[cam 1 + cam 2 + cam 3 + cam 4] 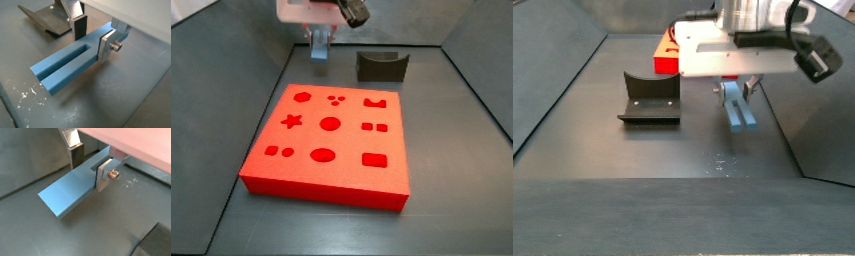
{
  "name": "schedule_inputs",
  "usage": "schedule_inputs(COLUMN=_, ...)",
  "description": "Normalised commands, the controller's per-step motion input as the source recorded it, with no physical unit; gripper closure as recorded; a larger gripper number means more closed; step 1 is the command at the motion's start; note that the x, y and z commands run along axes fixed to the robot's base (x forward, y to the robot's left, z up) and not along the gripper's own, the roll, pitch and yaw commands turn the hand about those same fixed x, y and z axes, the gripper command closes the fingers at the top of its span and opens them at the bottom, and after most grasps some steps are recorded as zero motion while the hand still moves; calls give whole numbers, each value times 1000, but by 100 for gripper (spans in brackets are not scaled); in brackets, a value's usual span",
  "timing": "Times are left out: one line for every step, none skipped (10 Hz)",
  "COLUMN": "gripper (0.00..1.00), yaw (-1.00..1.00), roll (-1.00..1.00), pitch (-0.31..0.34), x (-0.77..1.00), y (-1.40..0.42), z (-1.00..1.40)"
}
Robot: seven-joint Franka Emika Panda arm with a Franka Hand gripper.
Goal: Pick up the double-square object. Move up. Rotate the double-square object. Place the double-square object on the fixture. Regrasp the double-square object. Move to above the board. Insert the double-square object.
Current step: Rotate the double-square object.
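Dark grey counter, gripper (93, 35) low over it, fingers (107, 46) clamped on the double-square object (70, 62).
Near back edge beside board (331, 140) and fixture (380, 66); best lowered to the counter and let go.

Dark grey floor and sloped walls of the work cell

A matt dark grey floor (633, 150) fills the cell and runs beneath the gripper (736, 95), which hangs low over it near the right-hand wall in a side view. Plain dark walls (553, 80) rise at a slant on both sides of it. Small pale scuffs (30, 94) speckle the floor in a wrist view, and a faint patch (720, 165) shows in a side view.
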Motion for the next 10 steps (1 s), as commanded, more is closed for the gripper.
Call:
schedule_inputs(gripper=100, yaw=13, roll=-96, pitch=-21, x=52, y=11, z=-823)
schedule_inputs(gripper=100, yaw=14, roll=-111, pitch=-26, x=49, y=13, z=-667)
schedule_inputs(gripper=100, yaw=15, roll=-118, pitch=-32, x=49, y=13, z=-593)
schedule_inputs(gripper=100, yaw=17, roll=-136, pitch=-37, x=47, y=12, z=-421)
schedule_inputs(gripper=100, yaw=20, roll=-147, pitch=-43, x=45, y=13, z=-326)
schedule_inputs(gripper=100, yaw=21, roll=-157, pitch=-49, x=43, y=15, z=-232)
schedule_inputs(gripper=0, yaw=0, roll=0, pitch=0, x=0, y=0, z=0)
schedule_inputs(gripper=0, yaw=0, roll=0, pitch=0, x=0, y=0, z=1000)
schedule_inputs(gripper=0, yaw=-1, roll=0, pitch=9, x=-5, y=0, z=1000)
schedule_inputs(gripper=0, yaw=-9, roll=13, pitch=33, x=-17, y=2, z=1000)
